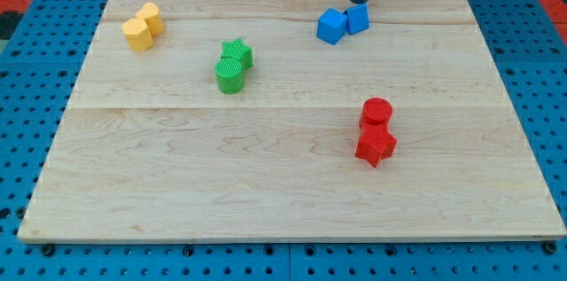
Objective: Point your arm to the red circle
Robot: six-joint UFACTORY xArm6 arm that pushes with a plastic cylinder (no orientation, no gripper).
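Observation:
The red circle [376,111] is a short red cylinder at the right of the wooden board [283,192]. It touches a red star-like block [376,145] just below it. My tip [359,1] is at the view's top, just above two blue blocks, well above the red circle and slightly to its left. The rod comes down from the top edge of the view.
Two blue blocks [332,26] [357,19] sit together just under my tip. A green star [236,51] and a green cylinder [229,75] sit left of centre. Two yellow blocks [138,34] [150,18] lie at the top left.

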